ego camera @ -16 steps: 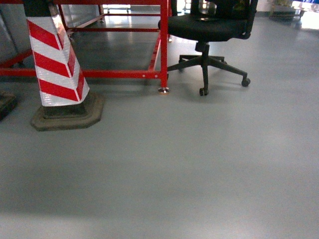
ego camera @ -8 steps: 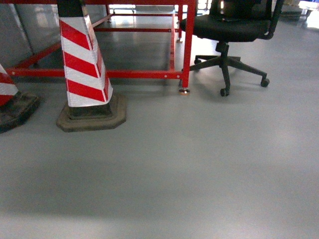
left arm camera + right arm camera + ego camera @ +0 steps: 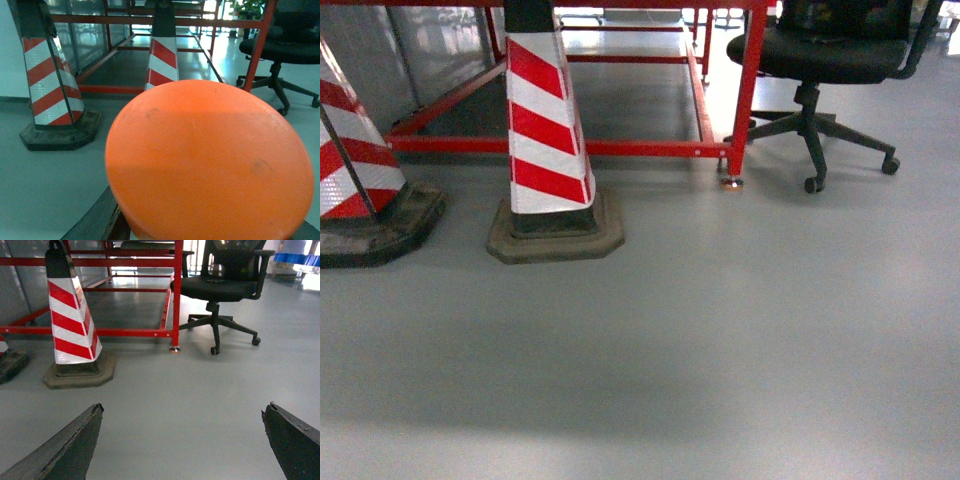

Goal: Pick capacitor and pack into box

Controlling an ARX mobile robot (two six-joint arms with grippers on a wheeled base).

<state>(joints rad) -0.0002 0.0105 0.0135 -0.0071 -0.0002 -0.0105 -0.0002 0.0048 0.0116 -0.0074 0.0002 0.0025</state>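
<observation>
The pale pink box is not showing in any view, so its whereabouts cannot be told; the task is judged as begun, with the capacitor picked and packing outstanding.

The head view is showing only grey floor, a red-and-white striped traffic cone on a dark rubber base (image 3: 552,140), a second such cone at the left edge (image 3: 355,190), a red steel frame (image 3: 745,90) and a black swivel office chair (image 3: 840,60).

The right gripper (image 3: 182,440) is standing spread wide and holding nothing, its two dark fingertips (image 3: 65,450) framing bare floor.

The left gripper is holding the capacitor: a round orange disc (image 3: 207,160) is filling that wrist view.

Against the earlier head frames, the cone and chair are sitting further right and the second cone is coming into view, suggesting the base is turning left.
</observation>
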